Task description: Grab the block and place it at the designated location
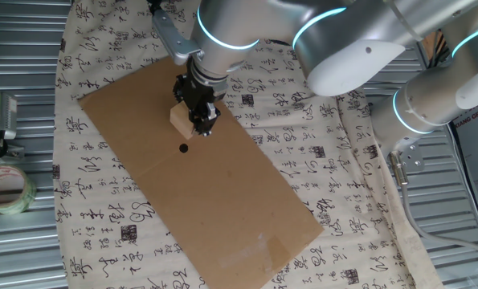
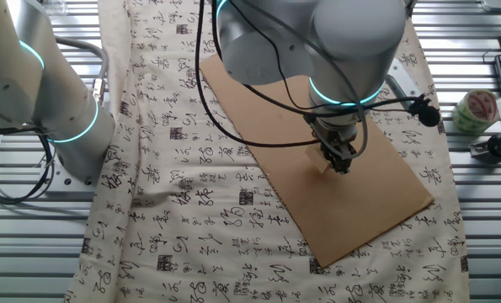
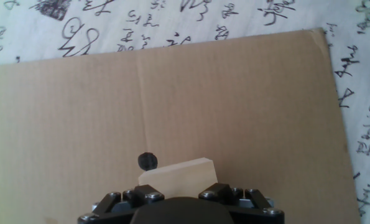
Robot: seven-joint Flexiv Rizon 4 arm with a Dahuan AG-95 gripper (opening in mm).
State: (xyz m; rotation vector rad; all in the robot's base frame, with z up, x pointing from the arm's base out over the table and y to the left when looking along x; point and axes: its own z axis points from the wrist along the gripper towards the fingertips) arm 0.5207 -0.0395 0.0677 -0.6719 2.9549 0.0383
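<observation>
The jaws clamp the block point(image 1: 182, 118) (carried, apparently) above the cardboard point(image 1: 222, 201). It hangs beside the dot point(image 1: 183, 148), not yet over it.

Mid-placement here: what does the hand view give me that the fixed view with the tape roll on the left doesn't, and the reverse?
Only the hand view shows the black dot right beside the block's edge, up close. Only that fixed view shows the end effector around the block, the arm, the tape roll and most of the white cloth. Both show block, dot and cardboard sheet.
</observation>
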